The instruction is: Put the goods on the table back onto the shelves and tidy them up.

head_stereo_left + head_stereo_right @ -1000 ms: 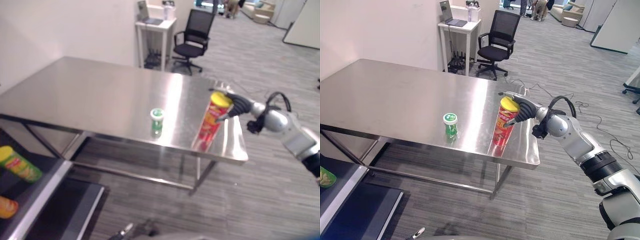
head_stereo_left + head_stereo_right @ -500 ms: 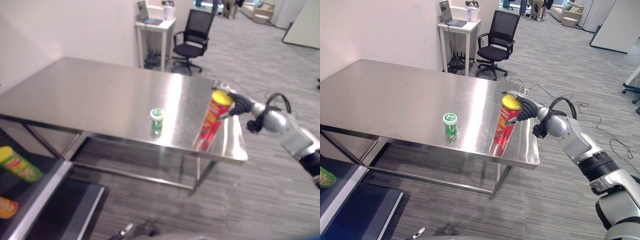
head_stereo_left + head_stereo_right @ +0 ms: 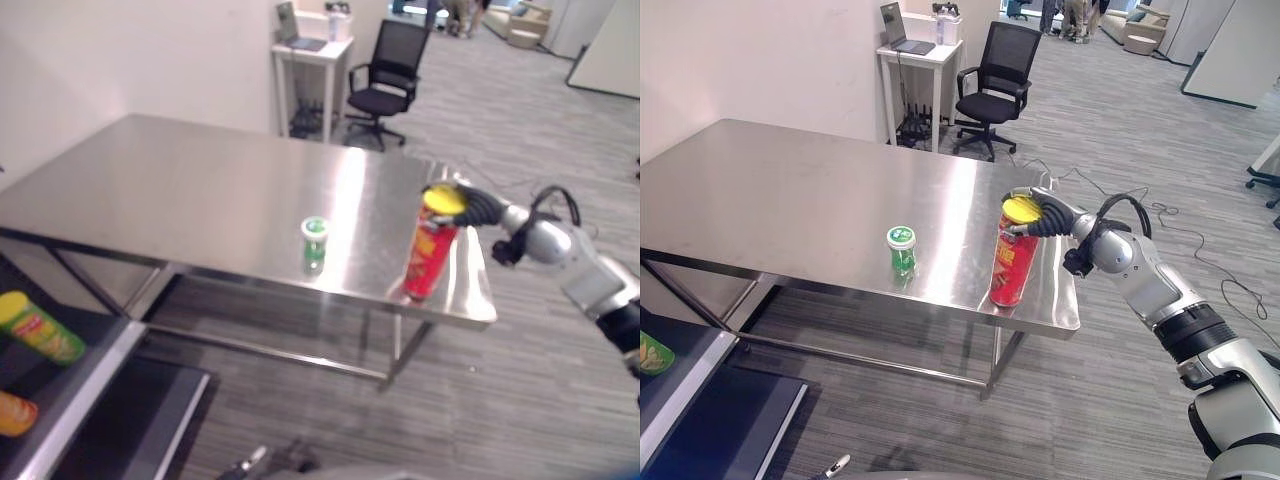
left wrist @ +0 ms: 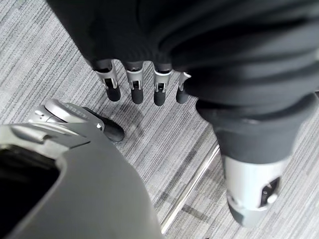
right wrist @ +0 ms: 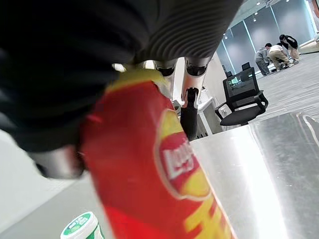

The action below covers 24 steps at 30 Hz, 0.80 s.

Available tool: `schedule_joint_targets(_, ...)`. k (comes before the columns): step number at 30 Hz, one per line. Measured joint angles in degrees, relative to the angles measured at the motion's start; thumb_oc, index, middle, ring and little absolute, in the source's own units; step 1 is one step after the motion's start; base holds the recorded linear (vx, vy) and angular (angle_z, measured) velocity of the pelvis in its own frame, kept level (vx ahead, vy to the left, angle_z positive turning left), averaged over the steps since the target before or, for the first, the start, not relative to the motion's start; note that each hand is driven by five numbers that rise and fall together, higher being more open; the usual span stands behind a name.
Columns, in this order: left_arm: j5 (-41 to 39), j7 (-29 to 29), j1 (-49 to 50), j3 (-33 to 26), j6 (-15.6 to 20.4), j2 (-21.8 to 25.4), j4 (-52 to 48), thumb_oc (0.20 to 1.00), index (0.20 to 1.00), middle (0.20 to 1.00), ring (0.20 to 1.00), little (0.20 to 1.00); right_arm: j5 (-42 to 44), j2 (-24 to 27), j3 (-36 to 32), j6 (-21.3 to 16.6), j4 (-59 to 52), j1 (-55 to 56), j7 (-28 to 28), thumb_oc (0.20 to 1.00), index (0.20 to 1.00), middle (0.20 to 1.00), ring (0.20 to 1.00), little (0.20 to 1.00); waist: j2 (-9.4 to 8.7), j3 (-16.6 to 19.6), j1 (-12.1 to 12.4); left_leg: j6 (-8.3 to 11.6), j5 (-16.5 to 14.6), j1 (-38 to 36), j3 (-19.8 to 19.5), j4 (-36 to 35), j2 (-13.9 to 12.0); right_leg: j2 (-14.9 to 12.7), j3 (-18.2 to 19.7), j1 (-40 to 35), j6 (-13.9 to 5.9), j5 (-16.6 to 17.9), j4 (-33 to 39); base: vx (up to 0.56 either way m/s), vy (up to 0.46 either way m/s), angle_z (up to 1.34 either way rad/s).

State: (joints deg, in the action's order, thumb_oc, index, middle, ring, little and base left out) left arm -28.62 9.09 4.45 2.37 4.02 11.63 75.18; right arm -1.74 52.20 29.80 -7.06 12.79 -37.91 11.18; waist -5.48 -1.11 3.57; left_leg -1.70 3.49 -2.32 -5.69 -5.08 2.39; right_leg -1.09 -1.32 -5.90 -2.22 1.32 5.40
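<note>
Standing near the right end of the steel table (image 3: 790,190) is a tall red chip can (image 3: 1013,262) with a yellow lid. It is upright and close to the table's front edge. The right hand (image 3: 1048,215) comes in from the right and is at the top of the can. Its fingers are bent around the upper part of the can, just under the yellow lid, and they grip it. In the right wrist view, the can (image 5: 159,174) is very near, and dark-tipped fingers (image 5: 190,107) show behind its top.

A small green bottle (image 3: 901,250) with a green and white cap stands on the table too. It is to the left of the chip can, apart from it, and also near the front edge. Nothing touches it.

The left hand (image 4: 144,84) hangs down low over the grey striped floor. Its fingers are straight and a little apart, and they hold nothing.

At the lower left there is a dark shelf (image 3: 70,385) with a pale front edge. A green can (image 3: 38,328) with a yellow lid lies on it, and an orange thing (image 3: 14,413) lies below that.

Behind the table there is a black office chair (image 3: 992,75) and a small white desk (image 3: 908,75) with a laptop (image 3: 895,27) on it. Far back, some people (image 3: 1072,15) are in the room.
</note>
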Motion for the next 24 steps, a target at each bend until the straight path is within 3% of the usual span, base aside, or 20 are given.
schedule_joint_targets(9,0.2,0.0,0.3,0.0,0.5,-0.1,-0.5,1.000,1.000,1.000,1.000,1.000,-4.1,0.0,-1.0,-1.3,-1.6,0.9,0.1,0.200,0.200,0.200,0.200,0.200,0.36,0.0,0.0,0.01,0.0,0.0,0.0,0.0,0.0,0.0,0.0,0.0,0.00,0.0,0.0,0.00,0.000,0.00)
schedule_joint_targets(18,0.6,-1.4,0.4,0.0,0.8,-0.2,-1.0,1.000,1.000,1.000,1.000,1.000,-9.3,-0.1,-5.5,-1.2,-2.4,4.8,-4.7,0.200,0.200,0.200,0.200,0.200,0.75,0.0,0.1,0.01,0.0,0.1,-0.1,0.0,0.0,-0.1,-0.2,0.1,0.02,0.0,0.0,0.00,0.000,0.00)
schedule_joint_targets(24,2.7,-3.1,0.5,-0.2,0.9,-0.6,-2.3,1.000,1.000,1.000,1.000,1.000,-22.6,-0.2,-13.6,0.1,-7.3,12.0,-11.9,0.200,0.200,0.200,0.200,0.200,1.79,-0.4,0.2,-0.08,0.0,0.3,-0.3,-0.2,0.1,-0.1,-0.5,0.2,0.15,-0.1,0.0,0.00,-0.001,0.02)
